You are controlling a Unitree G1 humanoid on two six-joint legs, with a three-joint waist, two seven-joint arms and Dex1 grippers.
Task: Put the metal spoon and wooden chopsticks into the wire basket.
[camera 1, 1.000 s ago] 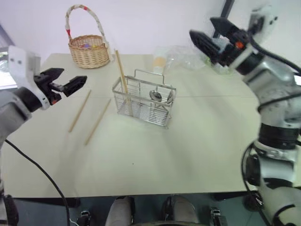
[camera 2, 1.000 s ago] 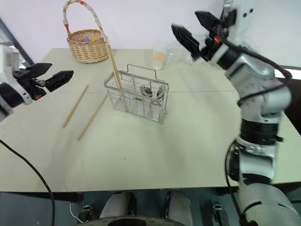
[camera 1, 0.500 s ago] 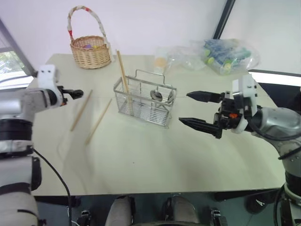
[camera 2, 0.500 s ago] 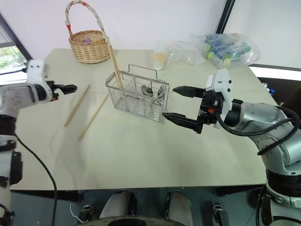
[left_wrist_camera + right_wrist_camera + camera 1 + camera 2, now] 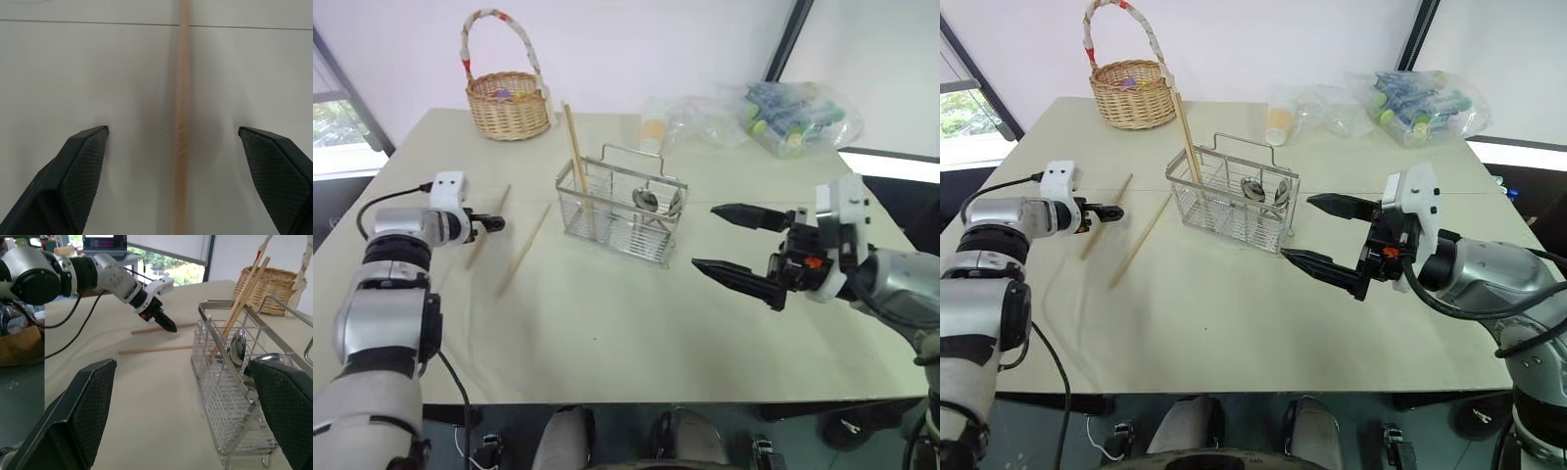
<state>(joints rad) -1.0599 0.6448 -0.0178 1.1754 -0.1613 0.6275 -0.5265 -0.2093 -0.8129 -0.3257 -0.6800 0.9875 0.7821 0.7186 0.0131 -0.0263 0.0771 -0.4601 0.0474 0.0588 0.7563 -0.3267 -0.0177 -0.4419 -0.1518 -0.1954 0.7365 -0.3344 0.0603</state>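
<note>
The left gripper (image 5: 173, 134) sits low over the table (image 5: 636, 323) with its jaws apart, and one loose chopstick (image 5: 182, 122) runs lengthwise through the gap between its two fingers, touching neither. From the head views that gripper (image 5: 1108, 211) is right at this stick (image 5: 1107, 217), whose far end pokes out just beyond the fingertips. A second chopstick (image 5: 523, 251) lies flat on the table a little further toward the basket (image 5: 622, 211), roughly parallel to the first and apart from it.

The basket stands between the two grippers, nearer the right one. In its end compartment on the left gripper's side, two more chopsticks (image 5: 578, 162) lean upright, tops rising well above the rim. In the compartment at the other end, toward the right gripper, the spoons (image 5: 1263, 190) stand with bowls up; two shiny bowls show there.

The right gripper (image 5: 731, 245) hangs above the table just beside the basket's near corner, jaws spread wide and holding nothing, pointing across toward the left gripper. Through its own camera the basket (image 5: 230, 396) is close by one finger, and the loose sticks lie further off.

A wicker basket (image 5: 509, 98) stands at the table's far edge, beyond the left gripper. Clear plastic bags (image 5: 764, 116) lie at the far edge beyond the right gripper.
</note>
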